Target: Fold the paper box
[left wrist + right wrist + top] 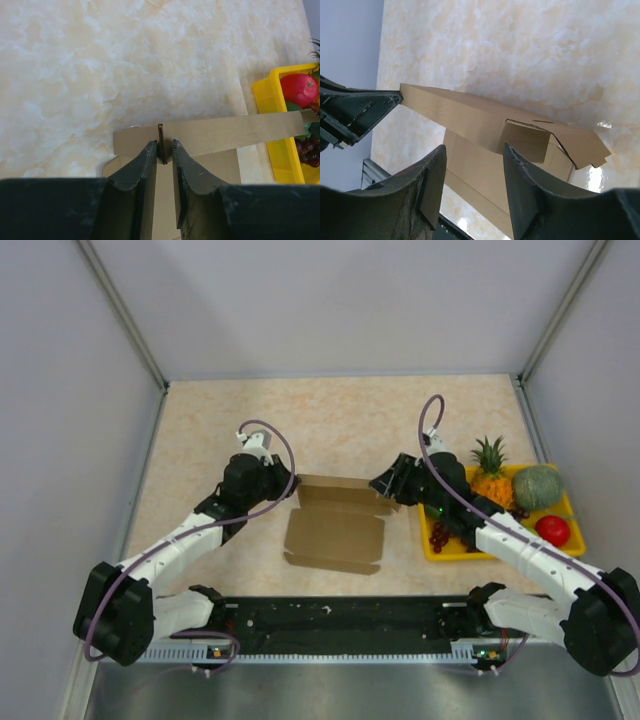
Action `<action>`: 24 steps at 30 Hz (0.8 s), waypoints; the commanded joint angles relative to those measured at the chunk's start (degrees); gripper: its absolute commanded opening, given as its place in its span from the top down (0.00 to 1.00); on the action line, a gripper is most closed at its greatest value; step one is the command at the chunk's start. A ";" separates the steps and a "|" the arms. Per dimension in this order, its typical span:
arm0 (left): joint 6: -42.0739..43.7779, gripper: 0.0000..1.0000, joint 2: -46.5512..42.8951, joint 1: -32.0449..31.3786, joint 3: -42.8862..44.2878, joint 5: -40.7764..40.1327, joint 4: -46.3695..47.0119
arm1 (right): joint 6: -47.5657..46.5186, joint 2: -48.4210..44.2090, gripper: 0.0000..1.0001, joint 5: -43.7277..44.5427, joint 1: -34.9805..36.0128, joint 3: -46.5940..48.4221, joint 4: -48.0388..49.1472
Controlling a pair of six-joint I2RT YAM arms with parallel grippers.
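The paper box is a brown cardboard sheet lying in the middle of the table, with its back wall folded upright. My left gripper is at the back left corner. In the left wrist view it is shut on a thin side flap that stands edge-on between the jaws. My right gripper is at the back right corner. In the right wrist view it is open above the box, with a small end flap near its right finger and nothing clamped.
A yellow tray right of the box holds a pineapple, a green melon, a red fruit and grapes. A black rail runs along the near edge. Grey walls stand on three sides.
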 commanded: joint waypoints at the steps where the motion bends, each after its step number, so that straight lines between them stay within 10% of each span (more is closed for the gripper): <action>1: 1.56 0.77 1.28 -0.24 0.46 0.48 -4.11 | 0.67 2.04 0.52 -2.56 -0.54 2.19 1.84; 24: 2.26 0.77 1.28 -0.24 0.46 0.92 -4.12 | 12.52 4.51 0.66 -2.74 -1.60 -5.62 18.97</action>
